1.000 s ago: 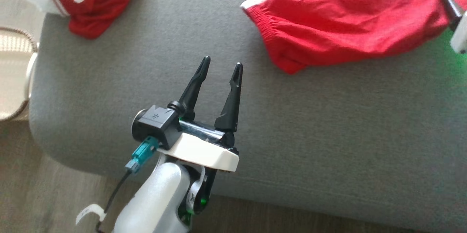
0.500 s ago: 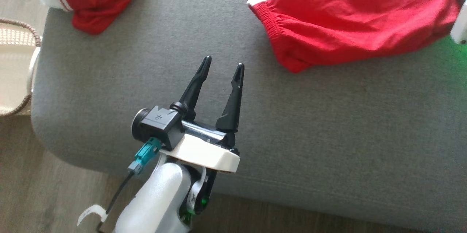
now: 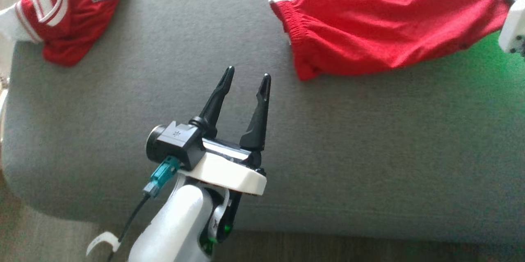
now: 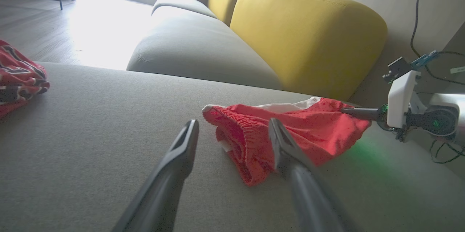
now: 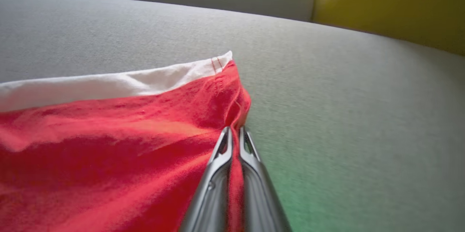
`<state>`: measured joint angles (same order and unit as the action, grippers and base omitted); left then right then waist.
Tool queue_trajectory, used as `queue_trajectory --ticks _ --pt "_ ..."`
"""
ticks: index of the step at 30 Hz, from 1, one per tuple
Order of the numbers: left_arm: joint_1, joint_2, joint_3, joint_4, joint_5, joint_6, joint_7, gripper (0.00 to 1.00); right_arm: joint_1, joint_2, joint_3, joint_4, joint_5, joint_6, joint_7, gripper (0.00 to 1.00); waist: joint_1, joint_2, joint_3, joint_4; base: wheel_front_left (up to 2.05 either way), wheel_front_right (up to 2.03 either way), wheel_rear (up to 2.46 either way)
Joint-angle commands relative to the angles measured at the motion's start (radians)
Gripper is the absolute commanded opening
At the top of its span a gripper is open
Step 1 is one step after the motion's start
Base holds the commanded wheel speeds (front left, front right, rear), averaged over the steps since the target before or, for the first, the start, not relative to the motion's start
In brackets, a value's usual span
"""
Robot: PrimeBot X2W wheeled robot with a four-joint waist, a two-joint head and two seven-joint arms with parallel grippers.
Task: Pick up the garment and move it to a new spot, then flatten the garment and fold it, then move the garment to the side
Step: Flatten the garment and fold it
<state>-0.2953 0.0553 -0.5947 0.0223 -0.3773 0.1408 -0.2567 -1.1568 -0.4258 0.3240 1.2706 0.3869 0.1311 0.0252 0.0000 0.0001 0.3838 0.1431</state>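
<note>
Folding: my right gripper (image 5: 234, 134) clamps a hem corner of the red shorts (image 3: 389, 28), lying at the far right of the grey cushion (image 3: 369, 151); my left gripper (image 3: 246, 75) hovers spread above its middle. Next, likely, a fold over to the left.

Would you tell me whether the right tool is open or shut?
Shut: the right tool has its two fingers pressed together, pinching an edge of the red shorts.

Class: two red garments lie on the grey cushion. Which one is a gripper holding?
The plain red shorts, pinched by the right gripper; the striped jersey lies untouched.
</note>
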Motion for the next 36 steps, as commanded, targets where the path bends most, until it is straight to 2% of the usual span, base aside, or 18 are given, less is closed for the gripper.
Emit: queue_trajectory --ticks 1,8,12,17,18,23,32,36 --pt "0.003 0.003 0.040 -0.030 0.012 0.001 -0.005 1.00 0.002 -0.028 0.006 -0.029 -0.008 0.000 -0.009 0.00 0.0000 -0.0001 -0.020 -0.031 0.00 0.00 0.00" --pt "0.012 0.005 0.050 -0.033 0.013 0.002 -0.005 1.00 0.021 -0.075 0.002 -0.057 0.001 0.000 0.002 0.00 0.0000 -0.0001 -0.034 -0.079 0.00 0.00 0.00" --pt "0.015 0.007 0.050 -0.032 0.013 0.000 -0.005 1.00 0.032 -0.075 -0.007 -0.080 0.012 0.000 -0.005 0.00 0.0000 -0.0001 -0.036 -0.091 0.00 0.00 0.00" --pt "0.017 0.013 0.047 -0.021 0.011 0.000 -0.005 1.00 0.065 -0.022 0.009 -0.204 0.029 0.000 -0.044 0.00 0.0000 -0.0001 -0.054 -0.098 0.00 0.00 0.00" --pt "0.017 0.013 0.047 -0.021 0.011 0.000 -0.005 1.00 0.065 -0.022 0.009 -0.204 0.029 0.000 -0.044 0.00 0.0000 -0.0001 -0.054 -0.098 0.00 0.00 0.00" --pt "0.023 0.019 0.046 -0.018 0.007 0.003 -0.001 1.00 0.109 0.046 0.035 -0.352 0.024 0.000 -0.034 0.00 0.0000 -0.0001 -0.072 -0.093 0.00 0.00 0.00" --pt "0.035 0.018 0.033 -0.018 -0.001 0.008 0.000 1.00 0.254 0.172 0.040 -0.623 -0.025 0.000 0.070 0.00 0.0000 -0.0001 -0.085 -0.045 0.00 0.00 0.00" --pt "0.035 0.016 0.026 -0.014 -0.007 0.004 -0.001 1.00 0.325 0.234 0.025 -0.704 -0.043 0.000 0.131 0.00 0.0000 -0.0001 -0.083 -0.023 0.00 0.00 0.00"
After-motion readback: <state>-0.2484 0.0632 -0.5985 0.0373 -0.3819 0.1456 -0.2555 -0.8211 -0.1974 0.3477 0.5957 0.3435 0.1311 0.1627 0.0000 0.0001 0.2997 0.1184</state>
